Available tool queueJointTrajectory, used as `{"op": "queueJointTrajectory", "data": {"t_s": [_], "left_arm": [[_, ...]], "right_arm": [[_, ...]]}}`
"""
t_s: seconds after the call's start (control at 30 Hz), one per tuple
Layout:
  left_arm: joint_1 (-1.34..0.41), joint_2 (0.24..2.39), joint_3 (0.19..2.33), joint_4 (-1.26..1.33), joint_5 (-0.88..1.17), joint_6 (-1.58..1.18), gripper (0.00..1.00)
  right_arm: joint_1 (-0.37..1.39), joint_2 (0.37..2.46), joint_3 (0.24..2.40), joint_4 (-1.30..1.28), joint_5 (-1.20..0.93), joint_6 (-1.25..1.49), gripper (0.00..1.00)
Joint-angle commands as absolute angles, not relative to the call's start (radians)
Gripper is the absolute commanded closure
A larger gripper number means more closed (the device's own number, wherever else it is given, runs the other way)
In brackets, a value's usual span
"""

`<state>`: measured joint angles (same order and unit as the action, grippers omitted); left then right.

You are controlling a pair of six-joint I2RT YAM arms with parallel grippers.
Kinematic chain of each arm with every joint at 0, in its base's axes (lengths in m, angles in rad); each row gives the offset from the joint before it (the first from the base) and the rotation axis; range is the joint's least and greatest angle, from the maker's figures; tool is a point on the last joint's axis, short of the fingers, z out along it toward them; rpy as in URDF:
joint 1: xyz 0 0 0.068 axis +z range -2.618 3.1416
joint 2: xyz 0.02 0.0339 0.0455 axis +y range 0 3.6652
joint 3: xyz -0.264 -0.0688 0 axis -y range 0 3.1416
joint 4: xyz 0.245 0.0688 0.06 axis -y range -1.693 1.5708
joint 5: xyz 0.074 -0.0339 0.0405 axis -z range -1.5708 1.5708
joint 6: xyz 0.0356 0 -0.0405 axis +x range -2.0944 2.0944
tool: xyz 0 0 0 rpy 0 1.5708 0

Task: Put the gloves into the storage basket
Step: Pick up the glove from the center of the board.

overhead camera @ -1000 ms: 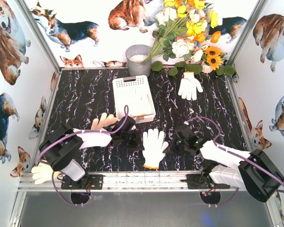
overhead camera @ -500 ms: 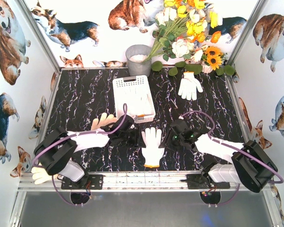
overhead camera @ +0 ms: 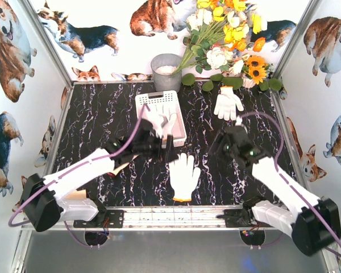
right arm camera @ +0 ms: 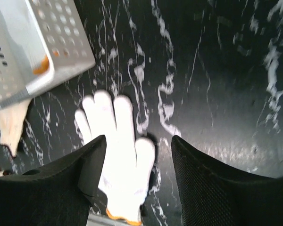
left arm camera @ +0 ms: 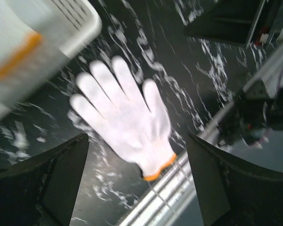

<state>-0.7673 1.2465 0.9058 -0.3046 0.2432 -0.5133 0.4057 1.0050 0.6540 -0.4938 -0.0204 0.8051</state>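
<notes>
A white glove with an orange cuff (overhead camera: 184, 175) lies flat on the black table, between the two arms. My left gripper (overhead camera: 163, 149) hangs open above the near edge of the storage basket (overhead camera: 146, 100); in its wrist view the glove (left arm camera: 125, 120) lies on the table below its fingers (left arm camera: 52, 183). My right gripper (overhead camera: 221, 149) is open too, above and right of the same glove (right arm camera: 118, 155), empty. One glove (overhead camera: 160, 118) lies in the basket. Another white glove (overhead camera: 228, 102) rests at the back right. A tan-palmed glove (right arm camera: 12, 125) shows beside the basket.
A round grey bucket (overhead camera: 166, 71) stands behind the basket, and a bunch of flowers (overhead camera: 227, 40) fills the back right corner. A metal rail (overhead camera: 176, 216) runs along the table's near edge. Walls with dog pictures close in the sides.
Both grippers have gone from shut to open. Both arms have risen and stretched away from the near edge, the left one up to the basket's near end.
</notes>
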Motion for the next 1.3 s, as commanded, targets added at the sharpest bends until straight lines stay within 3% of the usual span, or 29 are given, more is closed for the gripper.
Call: {"op": "queueJointTrajectory", "data": {"t_s": [0.0,0.17,0.43,0.7,1.27], "left_arm": [[-0.655,1.233,1.04,-0.501,0.101,-0.289,0.19],[-0.355,1.227,1.086,-0.514,0.098,-0.195,0.15],[-0.022,1.178,1.071,-0.429,0.075,-0.155,0.08],[0.024,1.138,0.983,-0.348,-0.18,-0.043,0.04],[0.044,1.197,0.973,-0.344,-0.215,-0.006,0.0]], "right_arm": [[0.355,1.148,0.86,-0.58,0.056,0.595,0.4],[0.268,1.325,1.023,-0.583,0.13,0.434,0.3],[0.09,1.613,1.242,-0.522,0.074,0.403,0.3],[0.036,1.923,1.543,-0.637,0.162,0.318,0.35],[0.013,2.255,1.903,-0.791,0.191,0.283,0.43]]}}
